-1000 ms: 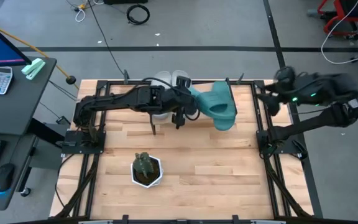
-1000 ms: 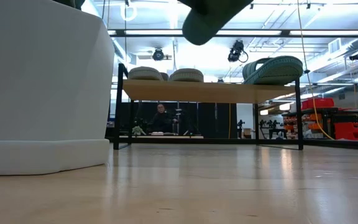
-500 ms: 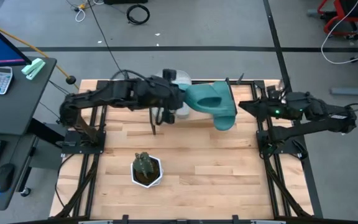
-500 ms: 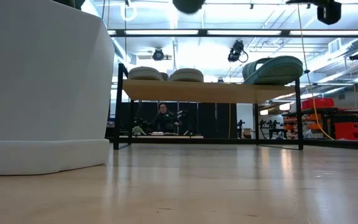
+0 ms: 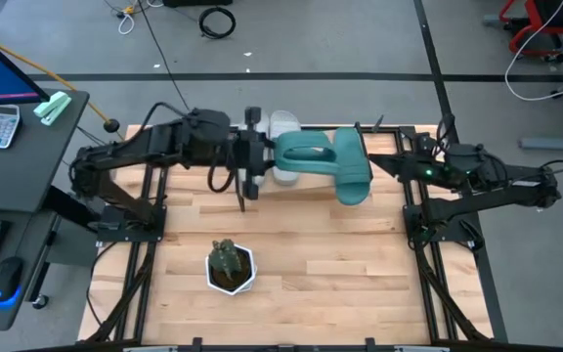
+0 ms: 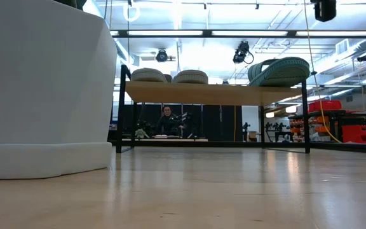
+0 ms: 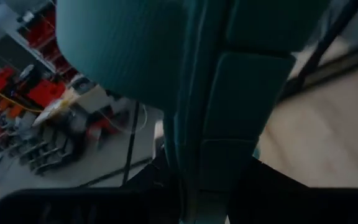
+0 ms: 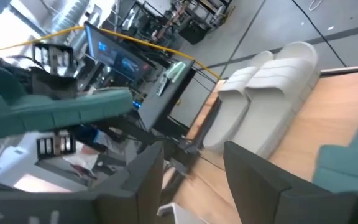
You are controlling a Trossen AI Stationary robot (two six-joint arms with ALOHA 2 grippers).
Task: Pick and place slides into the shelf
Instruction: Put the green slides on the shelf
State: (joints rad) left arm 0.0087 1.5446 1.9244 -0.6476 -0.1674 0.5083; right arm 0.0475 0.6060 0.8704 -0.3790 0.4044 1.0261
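Left gripper: the left gripper [image 5: 255,166] hung over the shelf [image 6: 213,93] near the table's back edge, clenched on a teal sandal [image 5: 304,156] that it carried in the air above the shelf's middle; in the left wrist view the teal sandal's ribbed sole [image 7: 185,74] filled most of the frame between the dark fingers [image 7: 61,208].
Right gripper: the right gripper [image 5: 387,164] waited at the shelf's right end, near the table's right back corner, fingers [image 8: 253,171] spread apart with nothing between them.
Shelf: its light wooden board stood on thin black legs along the back edge of the table [image 5: 311,264].
Grey sandals: the grey pair [image 6: 169,76] lay side by side on the left part of the shelf board, touching each other; the right wrist view showed them [image 8: 266,93] lying across the board.
Second teal sandal: the other teal sandal [image 5: 352,168] rested on the right part of the shelf board, tilted in the low view [image 6: 279,70].
Potted plant: a small plant in a white pot [image 5: 231,266] stood near the front left of the table, well apart from the shelf.
Background: a person [image 6: 166,121] showed beyond the table, under the shelf board.
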